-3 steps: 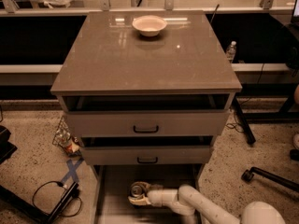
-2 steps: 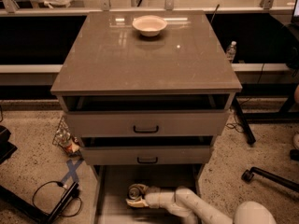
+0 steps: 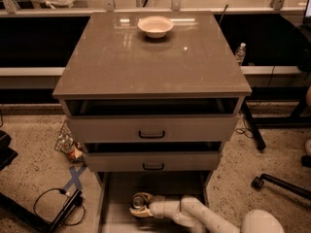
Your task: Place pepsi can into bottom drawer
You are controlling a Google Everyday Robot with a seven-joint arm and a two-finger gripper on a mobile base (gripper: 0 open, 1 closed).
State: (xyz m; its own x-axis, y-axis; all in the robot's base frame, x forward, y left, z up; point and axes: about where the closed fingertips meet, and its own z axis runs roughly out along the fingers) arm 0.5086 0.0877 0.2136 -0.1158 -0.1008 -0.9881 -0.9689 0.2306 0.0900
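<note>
1. My claw [image 3: 140, 208] is loosening around the can [image 3: 139, 200]; the can stands upright, long axis vertical, silver top up.
2. Both are inside the open drawer [image 3: 115, 205].
3. Upper drawers [image 3: 151, 129] overhang just behind the claw; the bowl [image 3: 155, 26] sits far beyond on the surface [image 3: 146, 64].

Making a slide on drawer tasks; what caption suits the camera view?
Gripper releases the pepsi can inside the open bottom drawer; a white bowl sits on the cabinet top.

I had one cam only, up high in front of the cabinet [image 3: 146, 64], tilted down, mid range; gripper [image 3: 140, 208] sat at frame btm, in the bottom drawer [image 3: 175, 187].
</note>
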